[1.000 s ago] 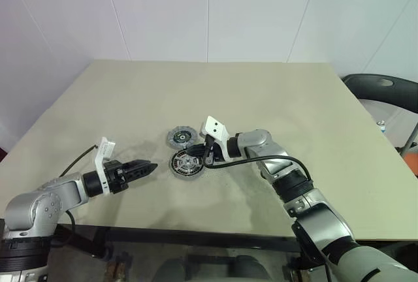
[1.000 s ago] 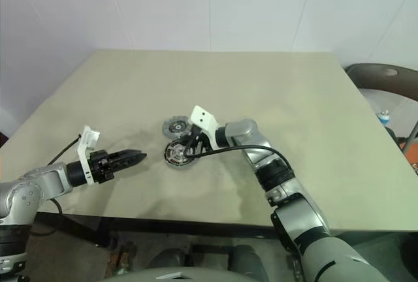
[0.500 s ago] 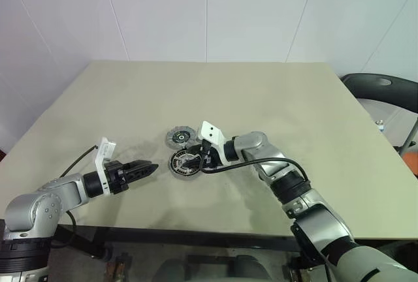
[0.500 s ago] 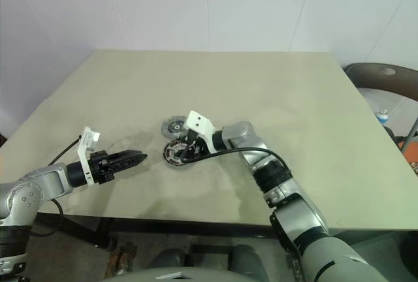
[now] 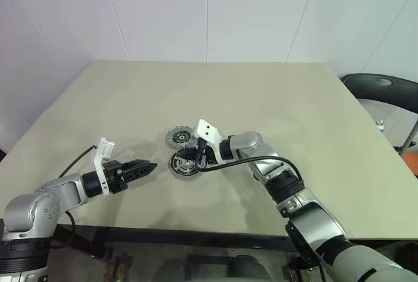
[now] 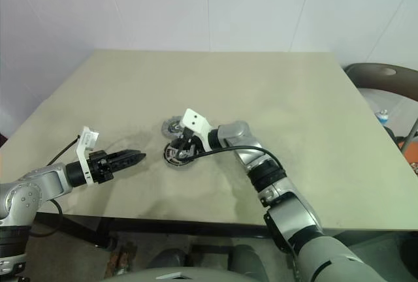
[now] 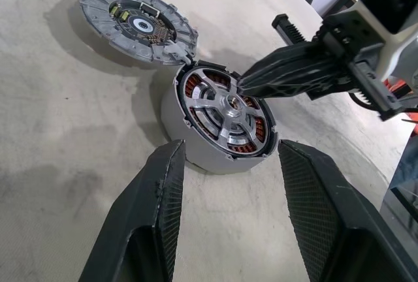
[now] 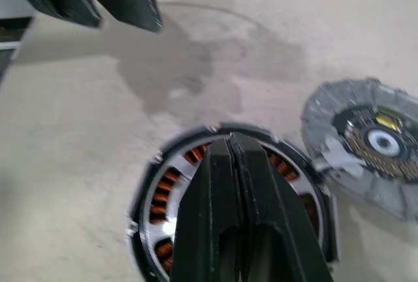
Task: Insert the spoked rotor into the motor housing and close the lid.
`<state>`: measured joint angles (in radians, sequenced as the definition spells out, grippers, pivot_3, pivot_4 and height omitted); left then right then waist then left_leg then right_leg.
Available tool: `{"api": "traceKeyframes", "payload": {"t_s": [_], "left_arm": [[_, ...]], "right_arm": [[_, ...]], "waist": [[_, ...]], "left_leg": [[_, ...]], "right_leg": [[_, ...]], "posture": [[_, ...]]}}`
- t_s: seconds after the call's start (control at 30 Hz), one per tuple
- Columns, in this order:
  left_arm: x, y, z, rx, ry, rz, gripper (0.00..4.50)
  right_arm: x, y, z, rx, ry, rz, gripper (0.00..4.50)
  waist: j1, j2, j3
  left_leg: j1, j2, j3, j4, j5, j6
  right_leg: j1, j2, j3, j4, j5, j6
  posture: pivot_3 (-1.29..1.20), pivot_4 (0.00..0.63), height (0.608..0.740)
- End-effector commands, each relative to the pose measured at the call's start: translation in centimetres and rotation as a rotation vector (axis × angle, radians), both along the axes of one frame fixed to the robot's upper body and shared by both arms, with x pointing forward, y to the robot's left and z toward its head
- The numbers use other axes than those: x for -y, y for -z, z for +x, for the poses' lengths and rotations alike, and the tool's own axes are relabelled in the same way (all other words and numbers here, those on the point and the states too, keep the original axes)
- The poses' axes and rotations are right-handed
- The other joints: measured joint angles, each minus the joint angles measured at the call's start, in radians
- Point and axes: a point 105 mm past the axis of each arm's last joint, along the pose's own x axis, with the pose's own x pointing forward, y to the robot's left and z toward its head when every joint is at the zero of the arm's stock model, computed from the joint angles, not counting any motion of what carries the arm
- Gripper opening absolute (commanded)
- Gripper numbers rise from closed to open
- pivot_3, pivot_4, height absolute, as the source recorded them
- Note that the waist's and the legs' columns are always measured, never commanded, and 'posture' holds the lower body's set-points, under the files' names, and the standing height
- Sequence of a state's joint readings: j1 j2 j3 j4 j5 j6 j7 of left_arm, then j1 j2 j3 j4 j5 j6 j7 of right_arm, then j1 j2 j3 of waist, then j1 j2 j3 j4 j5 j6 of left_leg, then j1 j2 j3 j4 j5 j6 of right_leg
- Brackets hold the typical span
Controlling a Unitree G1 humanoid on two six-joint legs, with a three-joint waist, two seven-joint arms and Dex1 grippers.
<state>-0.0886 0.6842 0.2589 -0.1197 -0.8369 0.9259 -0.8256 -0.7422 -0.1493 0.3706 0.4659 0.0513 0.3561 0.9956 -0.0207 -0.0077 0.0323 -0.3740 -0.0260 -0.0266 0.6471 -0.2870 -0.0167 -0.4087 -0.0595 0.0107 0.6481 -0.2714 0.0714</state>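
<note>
The motor housing (image 7: 189,145) stands on the table with copper windings showing around its top. The spoked rotor (image 7: 219,128) sits inside it, silver spokes running to a central hub. Beside the housing, touching its rim, the lid (image 7: 134,24) lies flat with its dark centre facing up. My right gripper (image 7: 243,86) is shut, its tips resting over the housing's top near the rim, holding nothing. In the right wrist view its closed fingers (image 8: 228,184) cover the rotor's middle. My left gripper (image 7: 232,148) is open just short of the housing, one finger to each side, not touching it.
The beige table (image 5: 261,99) stretches wide around the parts. A dark chair (image 5: 385,89) stands off the table's right side, against the white wall.
My right gripper's tips have crept slightly leftward across the housing's top. The left arm, the housing and the lid have stayed where they were.
</note>
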Motion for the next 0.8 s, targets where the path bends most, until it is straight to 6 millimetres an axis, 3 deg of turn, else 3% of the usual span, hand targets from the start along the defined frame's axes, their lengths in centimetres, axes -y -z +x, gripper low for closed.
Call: {"api": "traceKeyframes", "payload": {"t_s": [0.03, 0.13, 0.33, 0.57, 0.63, 0.73, 0.8], "left_arm": [[-0.2, -0.8, 0.3, 0.041, -0.010, -0.008, 2.43], [-0.1, -0.7, 0.2, 0.038, -0.007, -0.009, 2.43], [0.0, -0.8, 0.4, 0.042, -0.014, -0.018, 2.43], [0.0, -0.6, 0.6, 0.037, -0.014, -0.017, 2.43], [0.1, -0.7, 0.6, 0.038, -0.012, -0.018, 2.43], [0.2, -0.7, 0.6, 0.039, -0.009, -0.019, 2.43], [0.1, -0.7, 0.6, 0.039, -0.011, -0.019, 2.43]], "right_arm": [[-0.3, -0.2, 0.3, 0.054, -0.008, -0.032, 0.04], [0.7, 2.5, 0.4, 0.081, 0.006, -0.146, 0.04], [1.3, 2.9, 1.1, 0.075, 0.054, -0.150, 0.04], [-0.1, -2.5, 1.1, -0.012, 0.046, 0.149, 0.04], [-0.2, -3.2, 1.0, -0.034, 0.040, 0.187, 0.04], [0.0, -2.1, 0.8, -0.023, 0.036, 0.129, 0.04], [0.6, 0.5, 0.7, 0.022, 0.035, -0.012, 0.04]], "waist": [[0.000, 0.000, 0.000], [-0.001, 0.000, 0.000], [0.000, -0.001, -0.001], [0.000, -0.001, -0.001], [-0.001, -0.001, -0.001], [-0.003, -0.001, -0.001], [-0.002, -0.001, -0.001]], "left_leg": [[0.000, 0.000, 0.000, 0.000, 0.000, 0.000], [0.000, 0.000, 0.000, 0.000, 0.000, 0.000], [0.004, 0.000, 0.000, 0.001, 0.000, 0.000], [0.002, 0.000, 0.000, 0.001, 0.000, 0.000], [0.001, 0.000, 0.000, 0.001, 0.000, 0.000], [0.000, 0.000, 0.000, 0.000, 0.000, 0.000], [0.000, 0.000, 0.000, 0.000, 0.000, 0.000]], "right_leg": [[0.000, 0.000, 0.000, 0.000, 0.000, 0.000], [0.000, 0.000, 0.000, 0.000, 0.000, 0.000], [0.004, 0.000, 0.000, 0.001, 0.000, 0.000], [0.003, 0.000, 0.000, 0.002, 0.000, 0.000], [0.000, 0.000, 0.000, 0.001, 0.000, 0.000], [0.000, 0.000, 0.000, 0.001, 0.000, 0.000], [0.000, 0.000, 0.000, 0.001, 0.000, 0.000]], "posture": [[0.00, 0.000, 0.740], [0.00, 0.000, 0.740], [0.00, 0.000, 0.740], [0.00, 0.000, 0.740], [0.00, 0.000, 0.740], [0.00, 0.000, 0.740], [0.00, 0.000, 0.740]]}}
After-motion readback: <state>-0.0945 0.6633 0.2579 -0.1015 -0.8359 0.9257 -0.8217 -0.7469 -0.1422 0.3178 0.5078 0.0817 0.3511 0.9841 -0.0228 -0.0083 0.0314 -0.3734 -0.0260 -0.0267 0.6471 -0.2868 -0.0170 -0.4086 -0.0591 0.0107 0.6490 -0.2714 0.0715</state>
